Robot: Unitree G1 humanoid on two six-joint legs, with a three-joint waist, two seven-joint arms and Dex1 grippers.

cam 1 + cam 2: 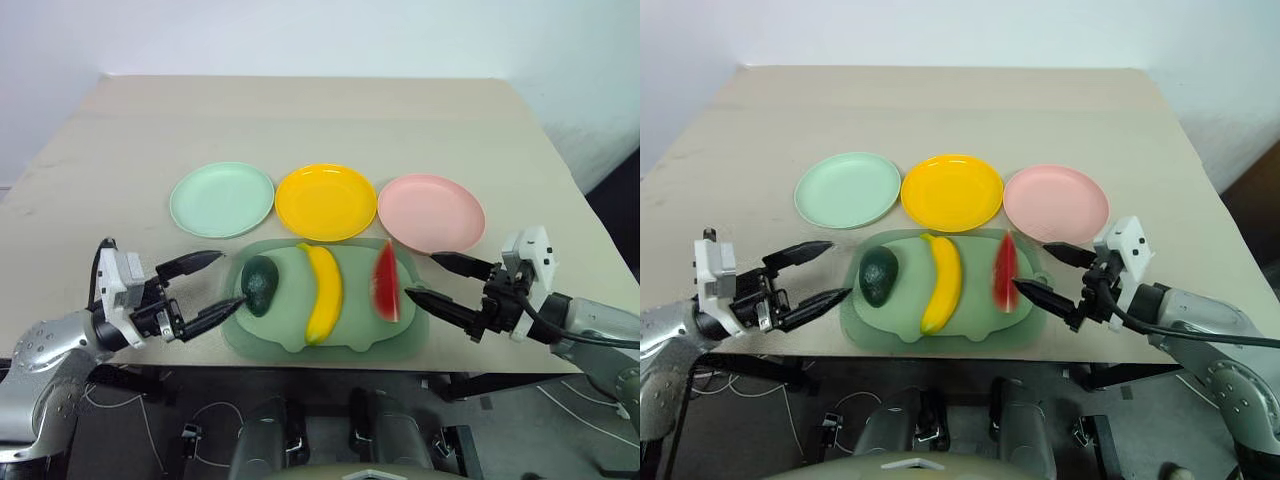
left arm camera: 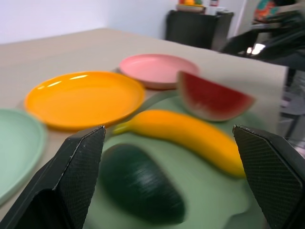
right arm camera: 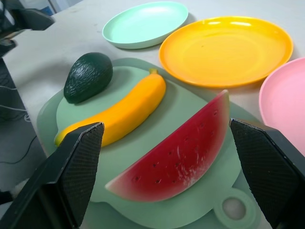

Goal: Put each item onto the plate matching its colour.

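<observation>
Nothing sorted yet: all three fruits lie on the pig-shaped tray at the desk's near edge, all three plates bare just behind it.

Layout, robot's left to right:
- avocado, banana, watermelon on the tray
- green plate, yellow plate, pink plate in a row toward the far edge, each more or less straight behind its matching fruit

Hands:
- left hand: fingers spread wide, holding nothing, hovering at the tray's left end, pointing in at the avocado. Lower fingertip just beside it, not touching as far as I can tell.
- right hand: fingers spread wide, empty, at the tray's right end, pointing in at the watermelon. Tips close to the red cut face, still apart from it.

Key geometry:
- Avocado is nearest the left hand, watermelon nearest the right. Banana sits in the middle, about equal reach from both.
- All three long axes run near-to-far across the desk. Both hands come in sideways, across those axes, so the fingers would close along the length. Not good for the avocado and banana.
- Watermelon stands on its rind, thin and tall; the right wrist view has it lying between the open fingers.

My read: each outer fruit goes with its own side's arm, then a short carry toward the far edge.
</observation>
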